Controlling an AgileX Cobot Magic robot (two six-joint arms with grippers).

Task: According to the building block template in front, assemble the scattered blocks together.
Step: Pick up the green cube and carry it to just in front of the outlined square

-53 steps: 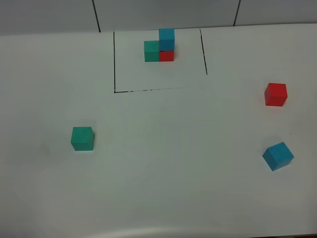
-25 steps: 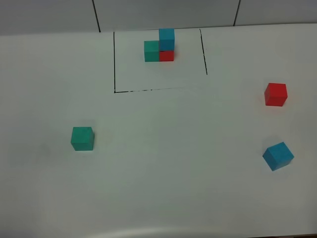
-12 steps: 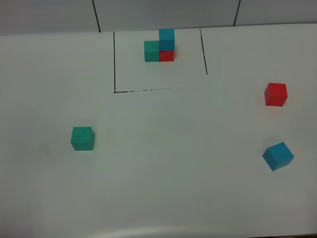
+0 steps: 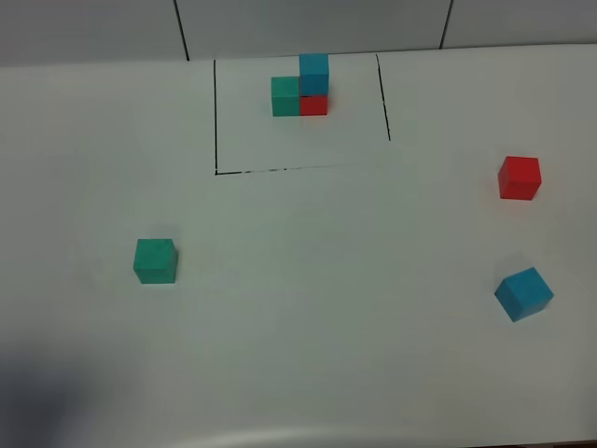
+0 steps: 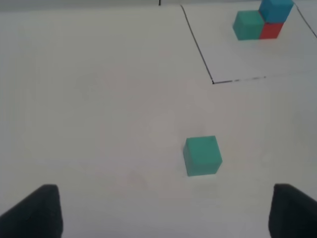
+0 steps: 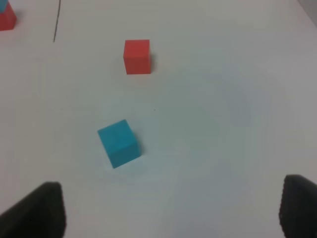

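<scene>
The building block template stands at the back inside thin black lines: teal-green next to red, blue on top of red. The scattered blocks lie apart: a teal-green cube at the left, a red cube and a sky blue cube at the right. No gripper shows in the exterior high view. In the left wrist view my left gripper is open and empty, short of the teal-green cube. In the right wrist view my right gripper is open and empty, short of the blue cube and red cube.
The white table runs to a grey back wall with dark seams. Its front edge curves along the bottom. A dark shadow lies on the table's front left corner. The template also shows in the left wrist view.
A dark shadow has appeared over the table's front left corner in the exterior high view. The three loose cubes and the template have not moved.
</scene>
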